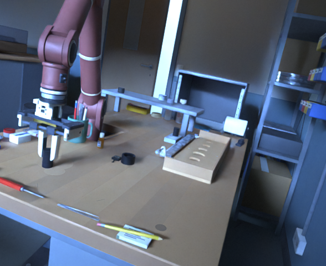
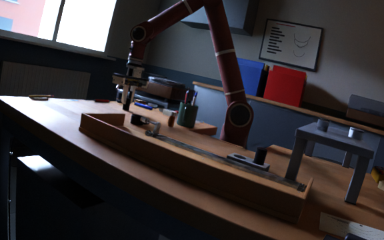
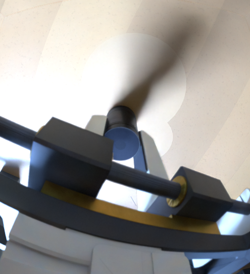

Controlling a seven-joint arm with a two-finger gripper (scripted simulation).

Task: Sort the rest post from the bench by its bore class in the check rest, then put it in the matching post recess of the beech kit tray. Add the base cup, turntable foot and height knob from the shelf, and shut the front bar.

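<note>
My gripper [image 1: 47,151] [image 2: 126,98] [image 3: 123,143] hangs over the bench's left end, its fingers closing around a dark upright rest post [image 1: 47,158] [image 3: 122,127] that stands on a pale round patch [image 1: 55,170]; the fingers are still moving, so whether they grip the post is not settled. The check rest [image 1: 173,137] [image 2: 248,160], a grey block with a dark peg, sits near the beech kit tray [image 1: 197,157] [image 2: 192,163]. The tray's grey front bar [image 1: 180,145] stands swung open. On the grey shelf [image 1: 153,100] stand small parts [image 1: 163,97] [image 2: 322,124].
A teal pen mug [image 1: 80,128] [image 2: 187,114] stands right behind my gripper, with a small amber bottle [image 1: 100,140] beside it. A black ring [image 1: 127,158] lies mid-bench. A red screwdriver [image 1: 12,185], a steel strip and a yellow pencil [image 1: 129,231] lie along the near edge.
</note>
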